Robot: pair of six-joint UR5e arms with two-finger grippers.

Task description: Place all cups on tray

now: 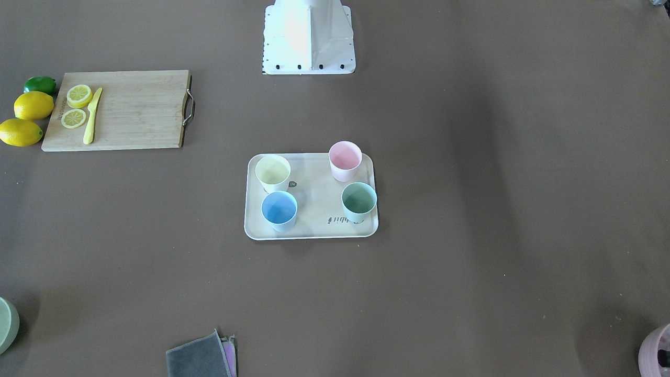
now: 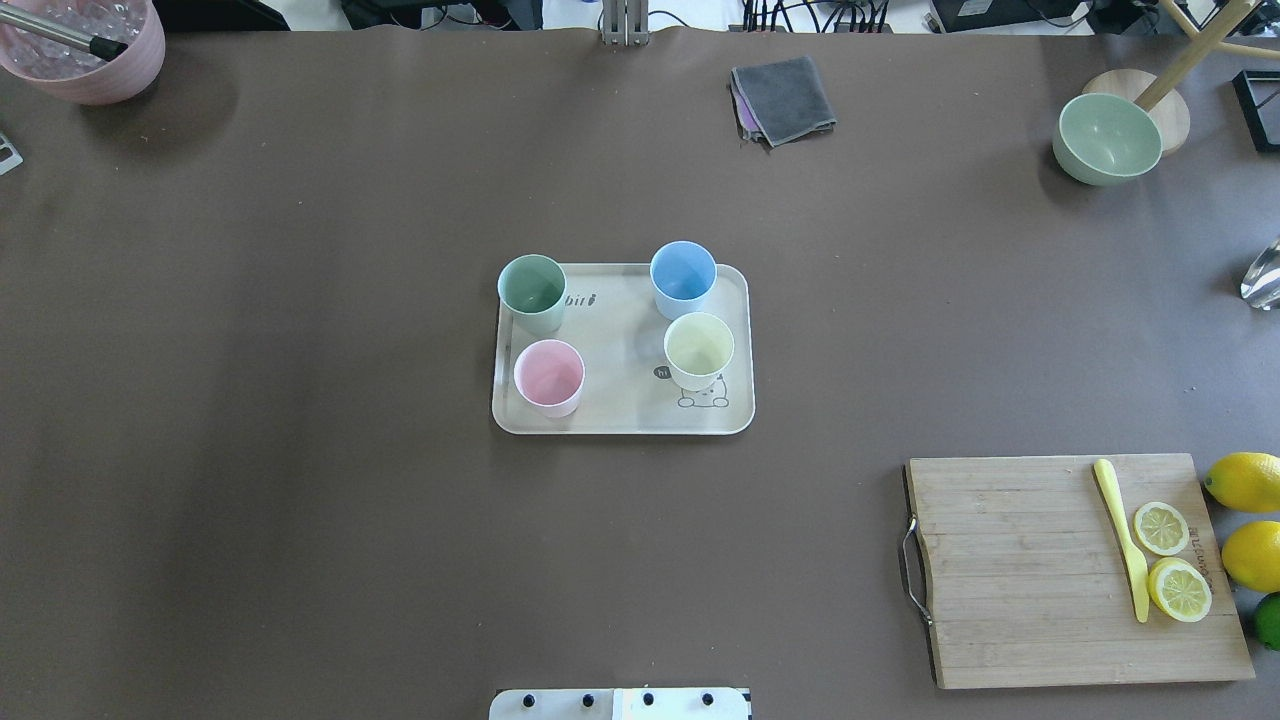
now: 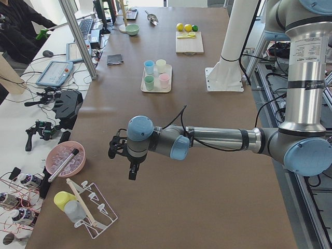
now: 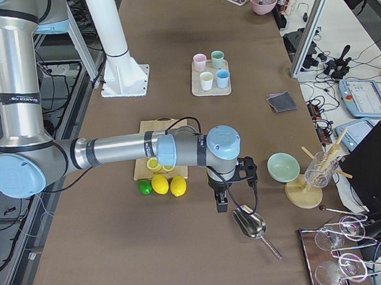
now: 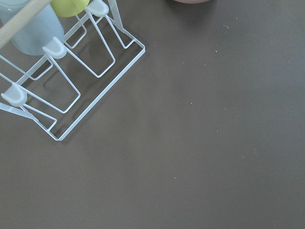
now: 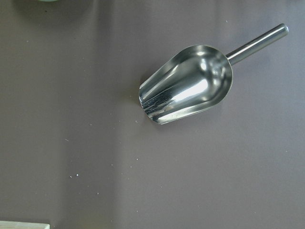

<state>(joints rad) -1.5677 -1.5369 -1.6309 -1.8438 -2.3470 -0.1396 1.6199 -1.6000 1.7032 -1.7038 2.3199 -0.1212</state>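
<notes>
The cream tray [image 2: 620, 330] lies at the table's middle. Four cups stand upright on it: mint green [image 2: 532, 290], light blue [image 2: 683, 275], yellow [image 2: 698, 348] and pink [image 2: 548, 375]. In the front-facing view the tray [image 1: 314, 178] holds the yellow [image 1: 272, 173], pink [image 1: 345, 159], mint [image 1: 359, 200] and blue [image 1: 279, 209] cups. My left gripper [image 3: 132, 171] shows only in the exterior left view, far from the tray, near the table's end. My right gripper [image 4: 220, 203] shows only in the exterior right view, beside a metal scoop. Both are open.
A wooden cutting board [image 2: 1030, 570] with lemon slices and a yellow knife lies at the near right, lemons beside it. A pale-green bowl [image 2: 1107, 135], grey cloth [image 2: 785, 100] and mauve pot [image 2: 85, 50] sit along the far edge. A steel scoop [image 6: 186, 86] lies under the right wrist, a wire rack [image 5: 62, 81] under the left.
</notes>
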